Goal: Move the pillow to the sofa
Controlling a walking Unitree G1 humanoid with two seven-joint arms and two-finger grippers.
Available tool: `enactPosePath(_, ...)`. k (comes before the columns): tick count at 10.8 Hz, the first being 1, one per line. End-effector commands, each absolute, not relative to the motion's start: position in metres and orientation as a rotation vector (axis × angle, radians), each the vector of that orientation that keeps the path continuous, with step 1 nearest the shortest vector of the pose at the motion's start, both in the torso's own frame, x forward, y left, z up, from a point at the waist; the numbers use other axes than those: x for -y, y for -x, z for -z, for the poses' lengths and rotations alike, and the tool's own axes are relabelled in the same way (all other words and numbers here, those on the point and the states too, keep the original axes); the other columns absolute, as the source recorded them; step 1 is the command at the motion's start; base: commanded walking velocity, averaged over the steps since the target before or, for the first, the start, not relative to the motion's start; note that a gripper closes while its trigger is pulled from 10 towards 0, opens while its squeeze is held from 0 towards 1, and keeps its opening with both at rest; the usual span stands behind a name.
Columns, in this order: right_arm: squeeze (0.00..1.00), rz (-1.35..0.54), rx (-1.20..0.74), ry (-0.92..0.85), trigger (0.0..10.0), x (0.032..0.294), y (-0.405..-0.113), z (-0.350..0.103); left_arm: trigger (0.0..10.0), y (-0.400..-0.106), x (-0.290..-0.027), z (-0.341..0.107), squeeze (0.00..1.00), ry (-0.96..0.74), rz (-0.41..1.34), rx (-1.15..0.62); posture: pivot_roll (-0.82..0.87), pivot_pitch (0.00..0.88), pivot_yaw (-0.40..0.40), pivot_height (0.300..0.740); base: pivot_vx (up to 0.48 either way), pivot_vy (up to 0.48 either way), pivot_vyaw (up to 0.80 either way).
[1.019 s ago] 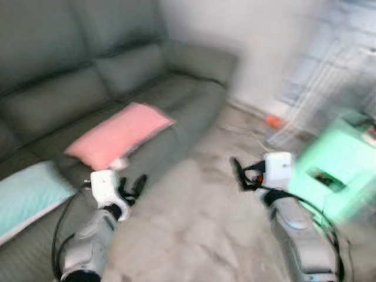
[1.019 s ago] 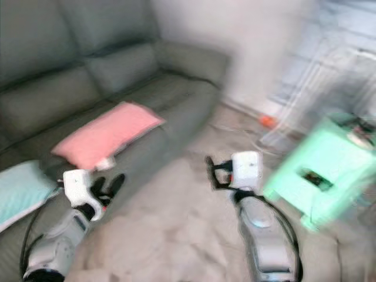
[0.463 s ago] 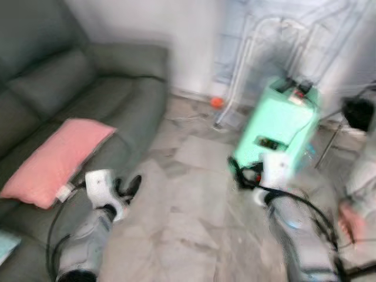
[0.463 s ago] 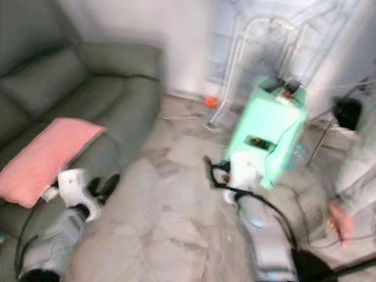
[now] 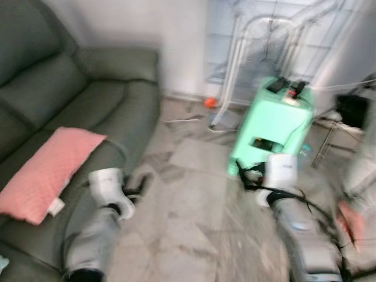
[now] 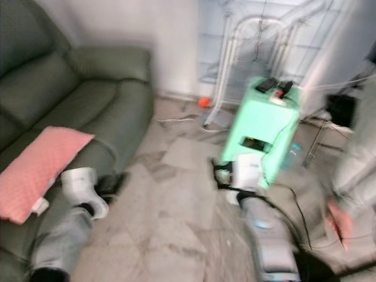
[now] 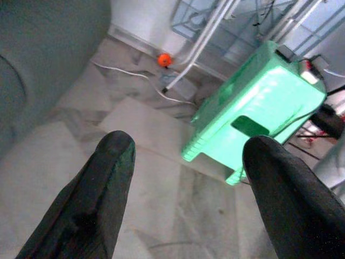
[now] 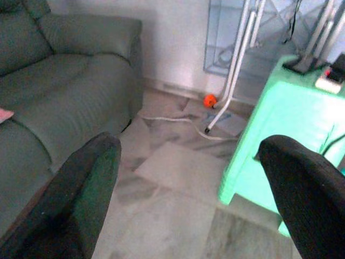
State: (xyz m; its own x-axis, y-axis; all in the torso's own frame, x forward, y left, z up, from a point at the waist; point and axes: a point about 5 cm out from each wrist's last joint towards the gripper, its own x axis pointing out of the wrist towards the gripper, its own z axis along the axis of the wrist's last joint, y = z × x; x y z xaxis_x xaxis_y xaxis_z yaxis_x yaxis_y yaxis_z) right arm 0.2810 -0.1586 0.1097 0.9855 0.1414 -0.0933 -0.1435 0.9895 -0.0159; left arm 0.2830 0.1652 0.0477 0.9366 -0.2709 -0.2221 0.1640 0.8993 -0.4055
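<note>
Pink pillow (image 5: 44, 172) lies on grey sofa (image 5: 88, 100) seat, white tag unreadable. Left gripper (image 7: 183, 162) and right gripper (image 8: 188, 156) fingers wide, empty, over marble floor (image 5: 188, 211). Wrist views show orange ball (image 7: 164, 59) beside green stool (image 7: 259, 118).

Pink pillow (image 5: 48, 172), oblong and soft, with a finely dimpled cover and a small white tag at the lower near corner. Lying flat on the seat of the sofa (image 5: 88, 100), long axis running roughly along the sofa's length. Near end just by the seat's front edge; far end close to it too. Sofa dark grey-green, smooth and leather-like, with plump back cushions and a rounded padded arm at the far end close to the white wall. Both somewhat blurred in the head views, so finer texture hard to make out.
</note>
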Motion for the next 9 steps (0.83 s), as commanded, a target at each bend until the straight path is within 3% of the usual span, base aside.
enactPosePath(1,0.00,-0.162,-0.073,0.014,10.0,0.1509,-0.2828,-0.1138,10.0,-0.2819,-0.1782,-0.0492,0.00,0.378,0.196,-0.274,-0.21,0.067,-0.010,0.740,0.480,0.000,0.00)
enactPosePath(9,0.00,-0.165,-0.069,0.013,10.0,0.1486,-0.2845,-0.1137,10.0,-0.2832,-0.1786,-0.0507,0.00,0.379,0.206,-0.273,-0.20,0.057,-0.003,0.740,0.480,0.000,0.00)
